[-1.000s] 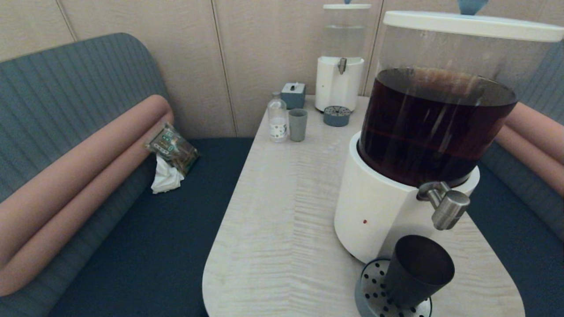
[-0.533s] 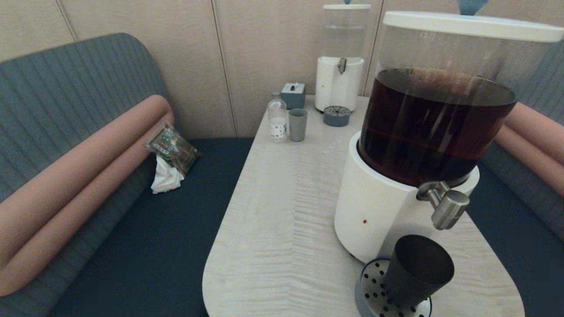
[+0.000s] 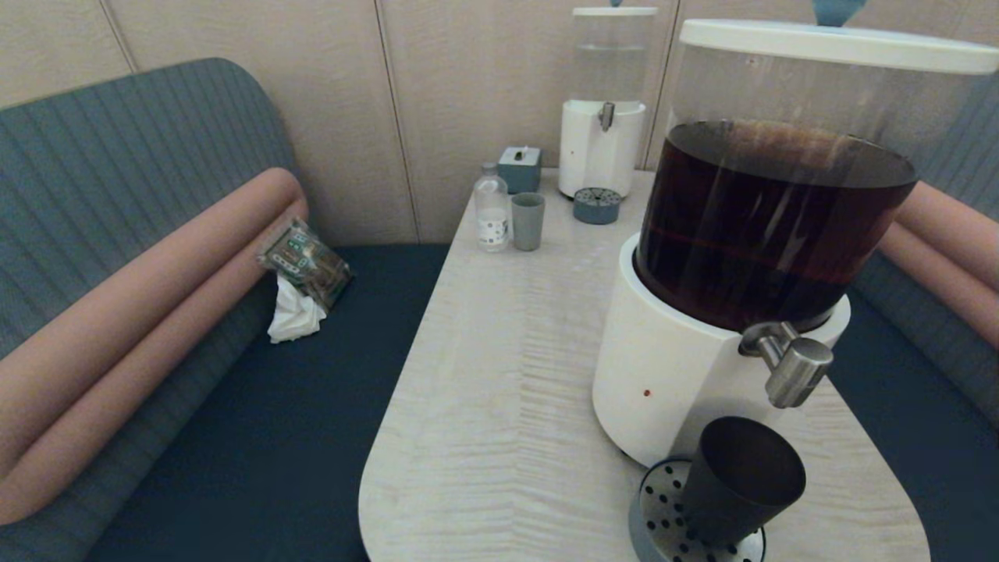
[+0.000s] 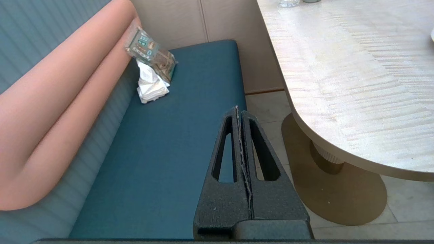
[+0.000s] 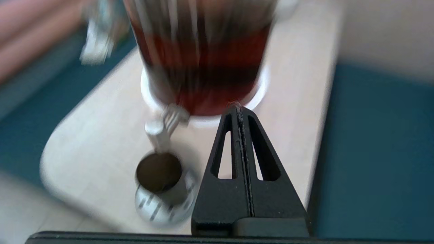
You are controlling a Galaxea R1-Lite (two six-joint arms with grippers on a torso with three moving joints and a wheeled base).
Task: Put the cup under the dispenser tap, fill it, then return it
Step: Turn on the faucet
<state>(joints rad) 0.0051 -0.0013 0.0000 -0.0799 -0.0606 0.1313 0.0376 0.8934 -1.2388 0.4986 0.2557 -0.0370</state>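
Cup stood under the dispenser tap; right claw, closed and empty, risked knocking it when approaching; left claw closed, parked.

No readable text anywhere; printing on the snack packet and the small bottle's label stayed too small to decipher.

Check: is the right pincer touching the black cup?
Apart. The right wrist view shows the right pincer shut, with bare table between it and the cup.
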